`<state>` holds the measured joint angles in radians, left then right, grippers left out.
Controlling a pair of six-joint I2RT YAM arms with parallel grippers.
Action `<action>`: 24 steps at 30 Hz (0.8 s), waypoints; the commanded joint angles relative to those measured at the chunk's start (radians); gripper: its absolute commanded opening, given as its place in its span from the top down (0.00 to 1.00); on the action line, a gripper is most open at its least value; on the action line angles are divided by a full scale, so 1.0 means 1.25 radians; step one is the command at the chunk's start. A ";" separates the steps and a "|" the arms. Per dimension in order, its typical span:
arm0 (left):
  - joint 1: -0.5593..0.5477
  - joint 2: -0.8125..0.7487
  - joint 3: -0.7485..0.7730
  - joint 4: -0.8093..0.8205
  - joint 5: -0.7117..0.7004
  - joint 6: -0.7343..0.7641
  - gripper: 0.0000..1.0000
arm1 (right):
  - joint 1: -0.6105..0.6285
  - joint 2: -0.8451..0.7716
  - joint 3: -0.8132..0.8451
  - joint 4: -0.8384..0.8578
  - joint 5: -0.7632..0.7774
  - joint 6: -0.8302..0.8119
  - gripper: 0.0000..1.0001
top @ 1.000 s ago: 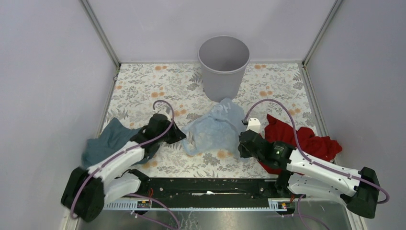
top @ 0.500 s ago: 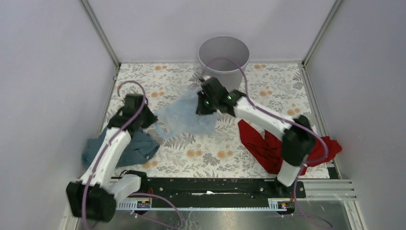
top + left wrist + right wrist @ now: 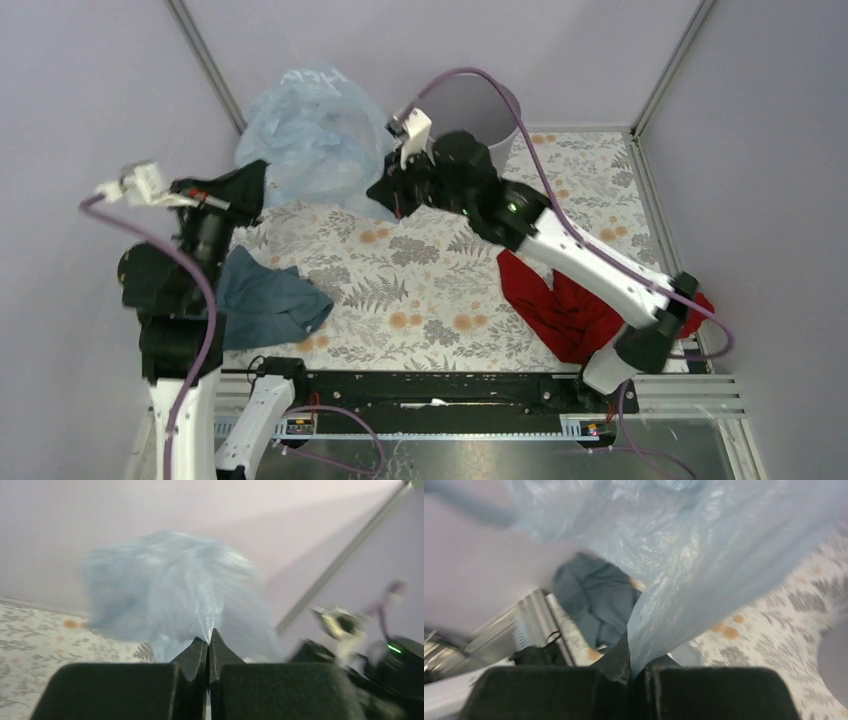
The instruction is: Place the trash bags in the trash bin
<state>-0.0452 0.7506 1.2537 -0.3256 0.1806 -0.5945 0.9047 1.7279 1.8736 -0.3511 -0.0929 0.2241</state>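
A: L fingers (image 3: 197,652) pressed tight, film pinched; R fingers (image 3: 616,661) likewise.
B: Noted. The trash bag (image 3: 310,130) is held aloft at 11 o'clock, bin (image 3: 478,108) at 12. Lifted only, nothing binned yet.

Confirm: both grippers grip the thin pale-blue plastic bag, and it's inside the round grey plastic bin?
Not inside. The top view shows left gripper and right gripper holding the thin pale-blue plastic bag up, left of the round grey plastic bin.
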 commanded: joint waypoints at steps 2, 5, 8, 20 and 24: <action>0.009 0.104 -0.237 -0.241 -0.215 -0.030 1.00 | -0.009 -0.003 -0.250 0.217 -0.051 0.010 1.00; 0.054 0.176 -0.311 -0.278 -0.162 -0.037 1.00 | -0.011 0.085 -0.242 0.098 -0.083 0.021 1.00; 0.101 0.149 -0.321 -0.220 -0.052 -0.067 1.00 | -0.012 0.055 -0.290 0.129 -0.061 0.046 1.00; 0.104 0.124 0.239 0.075 0.206 -0.068 1.00 | 0.003 0.060 0.343 -0.099 -0.042 -0.077 1.00; 0.098 -0.074 -0.089 0.126 0.108 -0.089 1.00 | 0.004 -0.152 -0.099 0.204 -0.066 -0.054 1.00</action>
<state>0.0814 0.8070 1.4292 -0.2016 0.3313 -0.6827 0.8959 1.6833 2.1334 -0.3168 -0.1307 0.1612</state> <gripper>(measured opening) 0.005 0.011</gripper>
